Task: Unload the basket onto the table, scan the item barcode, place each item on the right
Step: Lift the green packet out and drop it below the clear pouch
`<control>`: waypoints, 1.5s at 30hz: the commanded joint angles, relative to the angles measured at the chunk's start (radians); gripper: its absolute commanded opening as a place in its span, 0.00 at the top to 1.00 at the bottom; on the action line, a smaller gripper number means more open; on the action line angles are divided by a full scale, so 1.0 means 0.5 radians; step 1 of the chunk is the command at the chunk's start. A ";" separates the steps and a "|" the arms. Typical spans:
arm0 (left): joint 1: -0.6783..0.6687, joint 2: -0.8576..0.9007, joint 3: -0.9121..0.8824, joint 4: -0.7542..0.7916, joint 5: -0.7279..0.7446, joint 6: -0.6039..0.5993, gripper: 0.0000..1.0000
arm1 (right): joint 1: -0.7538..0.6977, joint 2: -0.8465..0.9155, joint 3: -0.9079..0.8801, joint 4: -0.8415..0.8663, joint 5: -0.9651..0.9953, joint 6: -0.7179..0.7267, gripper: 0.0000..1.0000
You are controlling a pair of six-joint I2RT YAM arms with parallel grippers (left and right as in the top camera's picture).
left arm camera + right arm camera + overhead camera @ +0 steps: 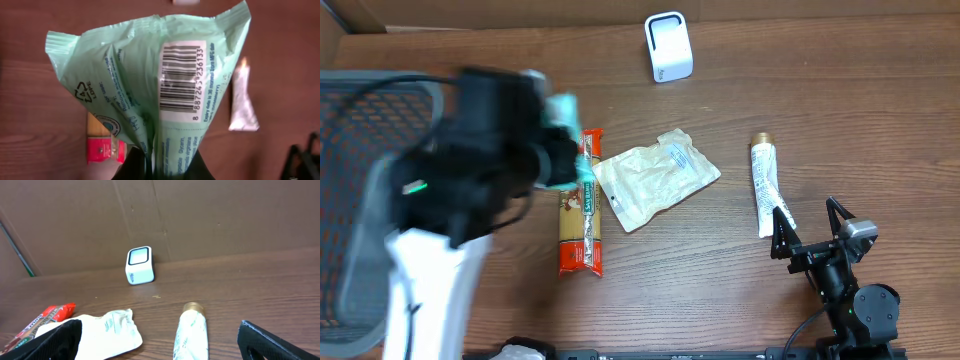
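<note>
A pale green plastic packet (130, 85) fills the left wrist view, hanging above the table with its black-and-white barcode (181, 77) facing the camera. My left gripper (155, 167) is shut on the packet's middle. Overhead, the left arm is blurred, with the gripper (555, 160) and a bit of the green packet (563, 108) left of centre. The white scanner (668, 47) stands at the back of the table, apart from the packet, and shows in the right wrist view too (139, 265). My right gripper (807, 232) rests open and holds nothing at the front right.
On the table lie a red and orange pasta pack (582, 225), a crumpled white pouch (655, 178) and a white tube with a gold cap (765, 185). A dark mesh basket (350, 200) stands at the left edge. A cardboard wall (200, 215) closes the back.
</note>
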 commanded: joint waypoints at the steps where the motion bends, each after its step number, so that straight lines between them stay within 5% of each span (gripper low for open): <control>1: -0.222 0.017 -0.381 0.169 -0.134 -0.106 0.96 | 0.019 -0.020 -0.021 0.008 0.019 0.005 0.00; 10: -0.694 0.142 -1.330 1.035 -0.108 0.230 0.96 | 0.019 -0.020 -0.021 0.008 0.019 0.005 0.00; 18: -0.760 0.486 -1.514 1.192 -0.189 0.332 0.95 | 0.019 -0.020 -0.021 0.008 0.019 0.005 0.00; 20: -0.760 0.569 -1.514 1.199 -0.179 0.332 0.87 | 0.019 -0.020 -0.021 0.008 0.019 0.005 0.00; 27: -0.760 0.640 -1.484 1.247 -0.078 0.332 0.32 | 0.019 -0.020 -0.021 0.008 0.019 0.005 0.00; 40: -0.633 0.279 -0.800 0.867 -0.177 0.228 0.28 | 0.019 -0.020 -0.021 0.008 0.019 0.005 0.00; 45: -0.433 0.082 -0.587 0.717 -0.169 0.076 0.00 | 0.019 -0.020 -0.021 0.008 0.019 0.005 0.00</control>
